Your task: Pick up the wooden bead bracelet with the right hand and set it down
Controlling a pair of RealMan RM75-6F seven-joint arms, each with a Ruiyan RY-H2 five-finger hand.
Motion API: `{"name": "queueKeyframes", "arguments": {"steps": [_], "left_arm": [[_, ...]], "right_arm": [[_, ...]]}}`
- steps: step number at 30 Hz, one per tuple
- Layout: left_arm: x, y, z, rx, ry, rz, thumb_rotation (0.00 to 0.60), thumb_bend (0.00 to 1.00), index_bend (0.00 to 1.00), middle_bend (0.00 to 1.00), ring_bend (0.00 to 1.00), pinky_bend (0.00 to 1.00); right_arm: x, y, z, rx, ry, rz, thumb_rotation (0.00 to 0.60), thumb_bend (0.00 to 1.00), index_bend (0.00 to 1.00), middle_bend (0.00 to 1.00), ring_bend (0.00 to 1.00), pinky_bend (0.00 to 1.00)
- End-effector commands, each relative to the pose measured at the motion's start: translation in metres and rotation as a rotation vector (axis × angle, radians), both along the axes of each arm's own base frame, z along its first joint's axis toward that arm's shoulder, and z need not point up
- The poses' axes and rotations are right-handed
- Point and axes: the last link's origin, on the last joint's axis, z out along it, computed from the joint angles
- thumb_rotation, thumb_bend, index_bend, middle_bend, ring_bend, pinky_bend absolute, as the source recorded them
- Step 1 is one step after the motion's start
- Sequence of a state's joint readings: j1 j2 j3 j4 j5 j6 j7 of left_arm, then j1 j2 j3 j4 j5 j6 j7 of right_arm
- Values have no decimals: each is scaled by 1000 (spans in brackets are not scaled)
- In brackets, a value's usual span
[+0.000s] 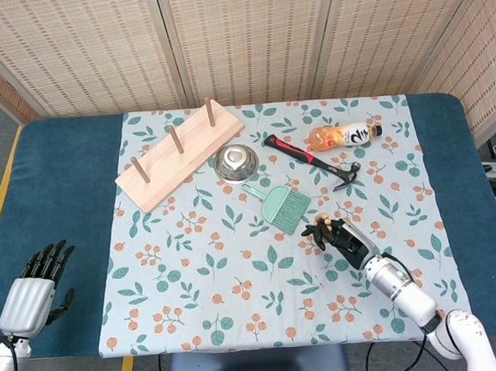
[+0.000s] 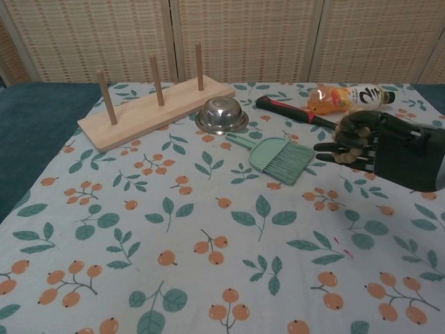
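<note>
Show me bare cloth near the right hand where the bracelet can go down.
The right hand holds the wooden bead bracelet. Bare patterned cloth lies on its near side and toward the left. Farther out it is crowded: green brush, hammer, bottle.
</note>
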State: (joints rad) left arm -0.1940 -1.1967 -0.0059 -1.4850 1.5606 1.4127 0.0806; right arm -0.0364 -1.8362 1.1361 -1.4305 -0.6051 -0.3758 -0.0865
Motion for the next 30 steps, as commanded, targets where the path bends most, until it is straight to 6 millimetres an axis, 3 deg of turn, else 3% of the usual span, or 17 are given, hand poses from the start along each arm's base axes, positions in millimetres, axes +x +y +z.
{"name": "queueKeyframes", "arguments": {"steps": [1,4,5,8,16,20,22,25,30], "left_arm": [[0,0,0,0,0,0,600,458,0,0,0,146],[0,0,0,-2,0,1,600,458,0,0,0,146],[0,0,0,-2,0,1,600,458,0,0,0,146],[0,0,0,0,-1,0,600,458,0,0,0,145],[0,0,0,-1,-1,2,600,458,0,0,0,146],[0,0,0,0,-1,2,600,458,0,0,0,146],[0,0,0,0,-1,1,600,458,0,0,0,146],[0,-1,0,-1,1,2,600,457,0,0,0,146],[-1,-1,2,6,0,2,600,458,0,0,0,146]], "right_arm": [[0,2,-2,6,22,16,468,943,561,739,282,82],[-1,4,-4,8,55,36,311,661,544,731,274,82],[-1,4,-5,11,57,39,277,555,543,730,274,82],[-1,5,-7,26,65,49,223,375,542,729,273,82],[0,5,-8,48,70,73,183,213,542,729,274,82],[2,5,-7,63,36,70,181,248,546,729,274,82],[2,5,-8,71,13,67,181,345,548,729,274,82],[3,6,-10,89,-16,67,170,600,558,729,274,81],[6,6,-12,96,-24,82,164,728,561,729,274,80]]}}
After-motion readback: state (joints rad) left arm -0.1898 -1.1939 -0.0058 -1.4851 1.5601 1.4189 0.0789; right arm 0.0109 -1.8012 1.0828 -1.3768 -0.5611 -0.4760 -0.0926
